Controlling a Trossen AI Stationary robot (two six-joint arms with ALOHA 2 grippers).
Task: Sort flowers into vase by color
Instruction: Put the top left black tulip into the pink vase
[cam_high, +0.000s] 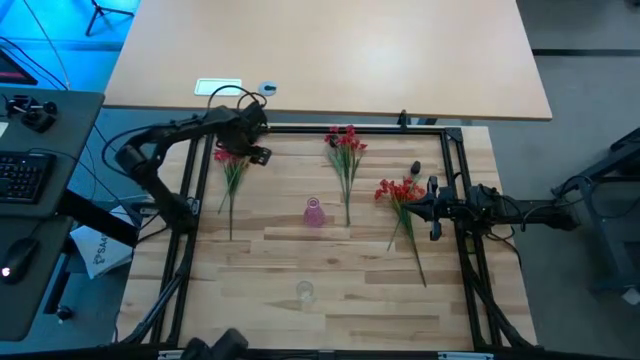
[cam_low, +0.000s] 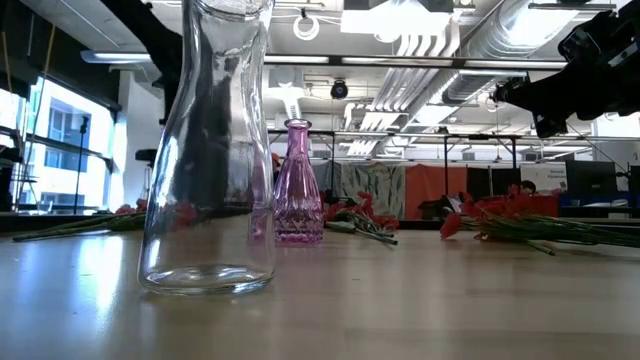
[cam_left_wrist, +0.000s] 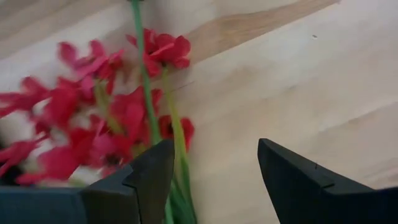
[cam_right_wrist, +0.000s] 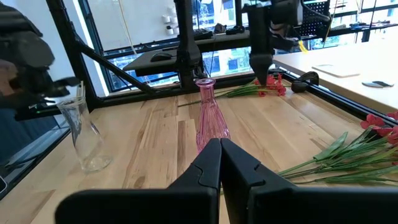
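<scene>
Red flowers (cam_high: 232, 165) lie directly under the left gripper (cam_high: 243, 152), fingers spread, empty; stems run toward the table's near edge. Right gripper (cam_high: 432, 209) closed, empty.

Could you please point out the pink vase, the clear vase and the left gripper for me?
pink vase (cam_low: 298, 195): low view, on its ribbed body.
clear vase (cam_low: 210, 150): low view, on its glass wall.
left gripper (cam_left_wrist: 214, 174): left wrist view, midway between its open fingertips.

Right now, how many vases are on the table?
2: a pink glass vase mid-table, and a clear glass vase nearer the front edge. None seems hidden.
</scene>
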